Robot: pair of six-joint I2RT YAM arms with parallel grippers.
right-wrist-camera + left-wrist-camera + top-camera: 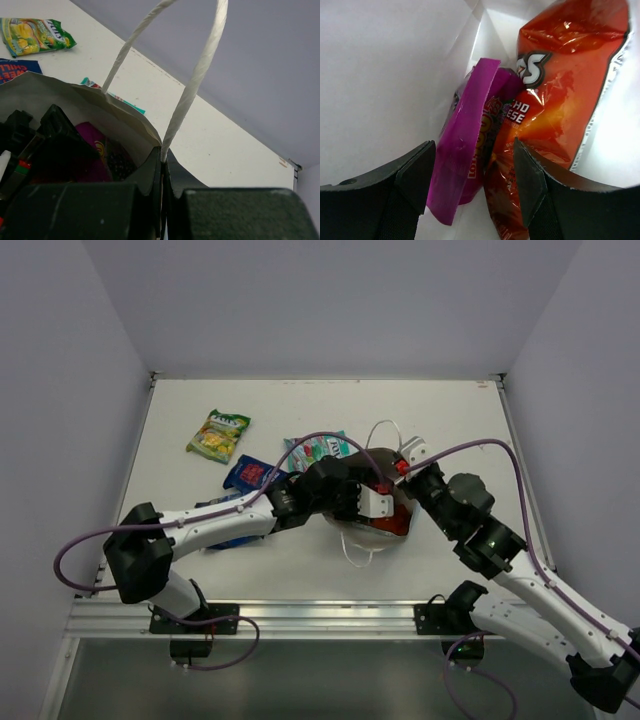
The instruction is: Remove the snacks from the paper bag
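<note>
One magenta packet [465, 145] and an orange packet [570, 75] sit inside the paper bag [60, 95], straddled by the spread left end effector [475, 175], while the right end effector [162, 170] pinches the bag's rim.

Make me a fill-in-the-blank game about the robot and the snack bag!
1. The left hand is open inside the paper bag, around a snack packet coloured ____.
2. The right hand is clamped ____ on the bag's rim.
3. The yellow-green packet lies outside the bag, on the ____.

Missing words: purple; shut; table.
</note>
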